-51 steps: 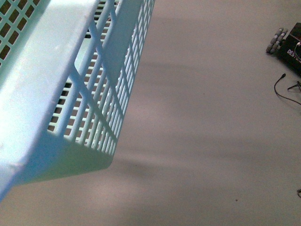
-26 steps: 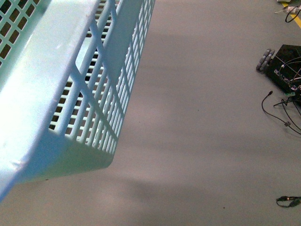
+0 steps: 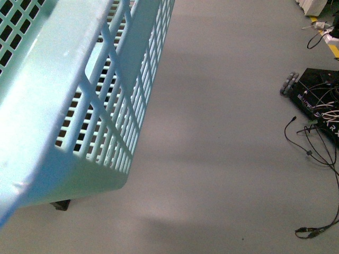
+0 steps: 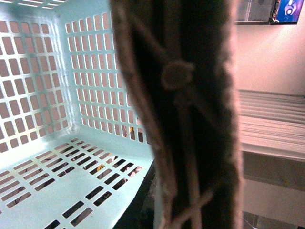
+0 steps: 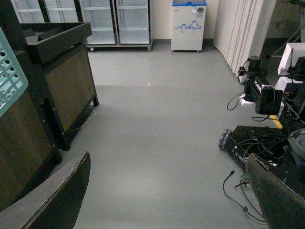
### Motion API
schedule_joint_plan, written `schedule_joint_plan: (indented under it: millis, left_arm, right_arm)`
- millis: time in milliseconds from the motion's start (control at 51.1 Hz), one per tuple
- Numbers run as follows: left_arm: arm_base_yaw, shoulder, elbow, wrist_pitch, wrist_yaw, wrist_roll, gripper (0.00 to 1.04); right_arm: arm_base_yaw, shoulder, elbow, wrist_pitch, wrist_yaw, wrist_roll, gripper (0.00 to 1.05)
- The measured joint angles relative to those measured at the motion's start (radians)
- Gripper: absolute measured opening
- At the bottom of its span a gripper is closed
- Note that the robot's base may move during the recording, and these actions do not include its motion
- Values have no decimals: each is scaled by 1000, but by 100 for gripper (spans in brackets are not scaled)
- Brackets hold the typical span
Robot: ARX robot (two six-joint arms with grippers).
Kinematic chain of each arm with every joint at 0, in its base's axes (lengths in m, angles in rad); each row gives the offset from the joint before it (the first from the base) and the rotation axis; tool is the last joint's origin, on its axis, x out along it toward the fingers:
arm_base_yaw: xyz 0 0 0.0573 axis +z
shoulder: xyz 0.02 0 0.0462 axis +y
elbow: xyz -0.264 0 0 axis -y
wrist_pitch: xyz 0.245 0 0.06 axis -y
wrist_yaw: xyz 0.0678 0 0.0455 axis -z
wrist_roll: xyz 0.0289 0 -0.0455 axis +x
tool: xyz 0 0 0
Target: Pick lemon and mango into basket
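**Basket close to cam, R tool spread wide**

Front view: basket (image 3: 63,79), pale blue-green w/ slotted sides, fills the upper left. It is tilted & seen from outside at very close range, w/ grey floor (image 3: 212,159) behind it. A black wheeled base (image 3: 318,95) w/ loose cables (image 3: 318,153) sits on the floor far right, well apart from the basket.

L wrist view: looks into the basket, showing slotted bottom & walls. A blurred dark band w/ brownish edges (image 4: 186,119) crosses mid-frame right at the lens; can't tell if it's handle or finger. L tool state: can't tell.

R wrist view: R tool (image 5: 167,160) has its fingers spread wide, nothing btwn them, bare floor beyond. A basket corner shows beside a dark wooden stand (image 5: 66,81). Glass-door fridges (image 5: 114,21) & a white cooler (image 5: 189,24) stand at the back wall.
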Motion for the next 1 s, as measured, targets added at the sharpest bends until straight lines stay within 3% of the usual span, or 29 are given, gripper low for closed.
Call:
schedule_joint_plan:
  millis: [998]
  left_arm:
    - [-4,-3,0,0,1,0,5]
  right_arm:
    - [0,0,0,0,4,0,96]
